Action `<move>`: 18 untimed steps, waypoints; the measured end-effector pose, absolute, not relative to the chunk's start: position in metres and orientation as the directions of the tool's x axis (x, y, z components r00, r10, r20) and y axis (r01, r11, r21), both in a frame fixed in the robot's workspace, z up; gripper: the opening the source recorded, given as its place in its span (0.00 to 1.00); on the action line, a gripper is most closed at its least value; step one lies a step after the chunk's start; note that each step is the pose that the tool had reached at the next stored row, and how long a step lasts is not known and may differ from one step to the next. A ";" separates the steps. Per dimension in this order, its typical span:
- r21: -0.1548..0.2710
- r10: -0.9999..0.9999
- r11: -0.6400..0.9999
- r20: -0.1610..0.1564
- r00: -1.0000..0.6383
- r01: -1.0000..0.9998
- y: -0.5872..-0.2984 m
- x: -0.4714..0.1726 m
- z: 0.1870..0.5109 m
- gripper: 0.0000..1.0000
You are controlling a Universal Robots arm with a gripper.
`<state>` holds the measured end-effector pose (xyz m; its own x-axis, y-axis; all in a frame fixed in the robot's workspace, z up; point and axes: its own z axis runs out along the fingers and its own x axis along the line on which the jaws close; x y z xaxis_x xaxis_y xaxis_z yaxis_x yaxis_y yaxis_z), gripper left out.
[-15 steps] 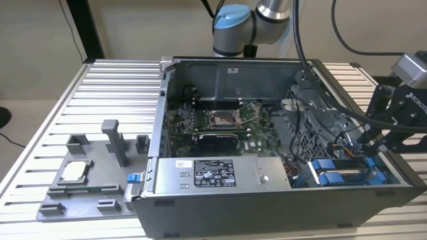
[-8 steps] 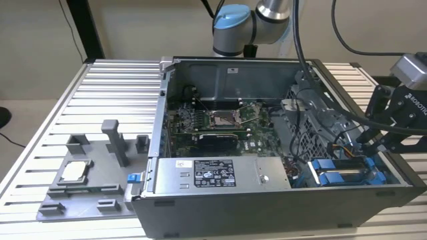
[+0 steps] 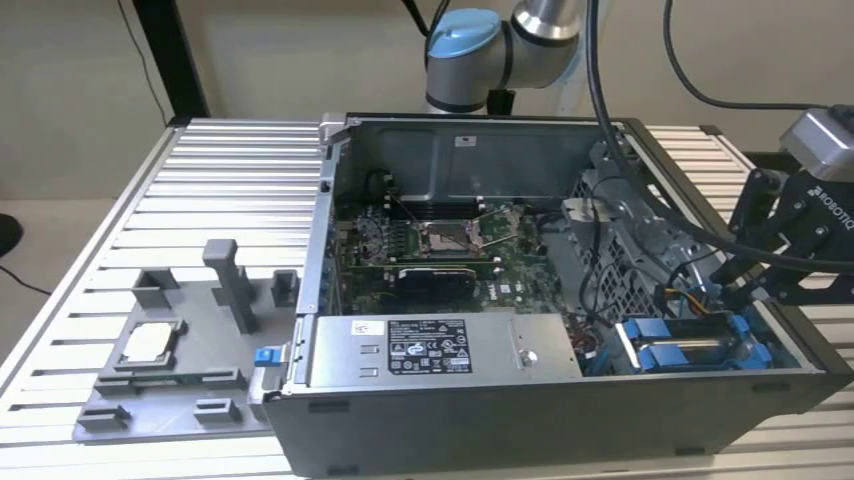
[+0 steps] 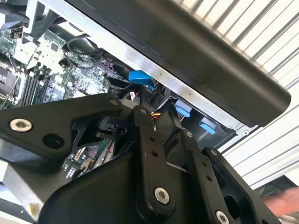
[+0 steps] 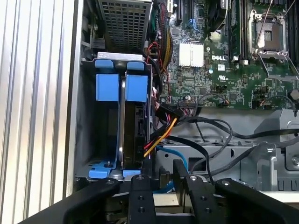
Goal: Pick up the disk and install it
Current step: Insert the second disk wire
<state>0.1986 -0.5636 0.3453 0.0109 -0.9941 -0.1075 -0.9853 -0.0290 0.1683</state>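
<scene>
The disk point(image 5: 122, 126) stands on edge in the drive bay at the computer case's corner, its silver side and dark circuit face framed by blue bracket tabs point(image 5: 107, 86). In the exterior view the blue-framed disk point(image 3: 663, 347) sits in the bay at the case's lower right. My gripper point(image 3: 738, 296) hangs just above and beside that bay. In the first wrist view the gripper point(image 5: 163, 186) is open, its black fingers point(image 5: 140, 196) spread apart a short way off the end of the disk, with nothing held between them. Black finger links point(image 4: 149, 140) show in the second wrist view.
Red, yellow and black cables point(image 5: 163, 130) run right beside the bay. The motherboard point(image 3: 441, 240) and a silver box with a black label point(image 3: 427, 345) sit in the case. A grey fixture with a small silver chip point(image 3: 150, 342) lies at the exterior view's left. A hand point(image 4: 285, 203) is nearby.
</scene>
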 end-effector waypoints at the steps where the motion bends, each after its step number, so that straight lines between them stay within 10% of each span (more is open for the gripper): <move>1: 0.168 -0.994 -0.029 -0.107 0.011 -0.985 -0.564 0.199 0.345 1.00; 2: 0.168 -0.994 -0.029 -0.108 0.011 -0.985 -0.564 0.199 0.345 0.00; 18: 0.168 -0.994 -0.029 -0.108 0.011 -0.985 -0.564 0.198 0.346 0.00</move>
<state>0.1976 -0.5635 0.3462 0.0108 -0.9941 -0.1076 -0.9853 -0.0289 0.1683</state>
